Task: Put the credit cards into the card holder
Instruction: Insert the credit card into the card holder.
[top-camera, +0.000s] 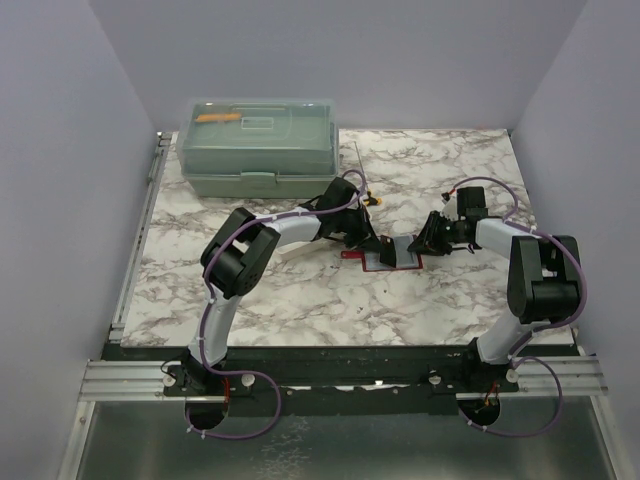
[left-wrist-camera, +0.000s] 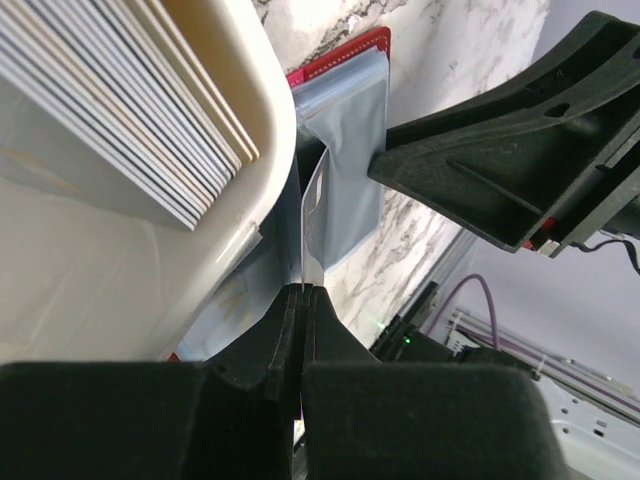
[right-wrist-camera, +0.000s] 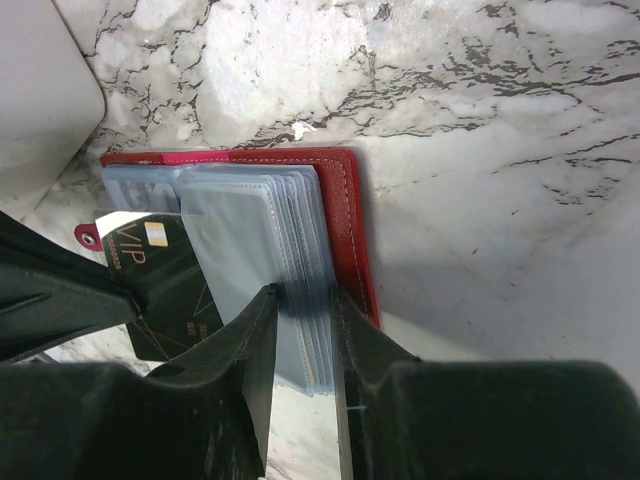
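Robot lab test cell. Plain lavender walls (top-camera: 60, 150) box in marble-print worktop (top-camera: 420, 300) on three sides. Left arm (top-camera: 240, 262) and right arm (top-camera: 535, 275) bolted to aluminium rail (top-camera: 340, 378); purple cables (top-camera: 245, 425) loop off bases. Lidded plastic box (top-camera: 258, 147) at back.

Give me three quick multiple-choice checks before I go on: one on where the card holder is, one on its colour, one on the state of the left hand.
1. Where is the card holder?
A. on the box lid
B. on the table, between the two hands
C. in a tray

2. Its cover is:
A. red
B. green
C. yellow

3. The left hand is:
A. open and empty
B. shut on a dark card
C. out of view

Key:
1 B, the top view shows it on the marble where both arms meet.
2 A, the right wrist view shows a red stitched cover behind the clear sleeves.
3 B, the left wrist view shows it pinching the card's edge at the sleeves.
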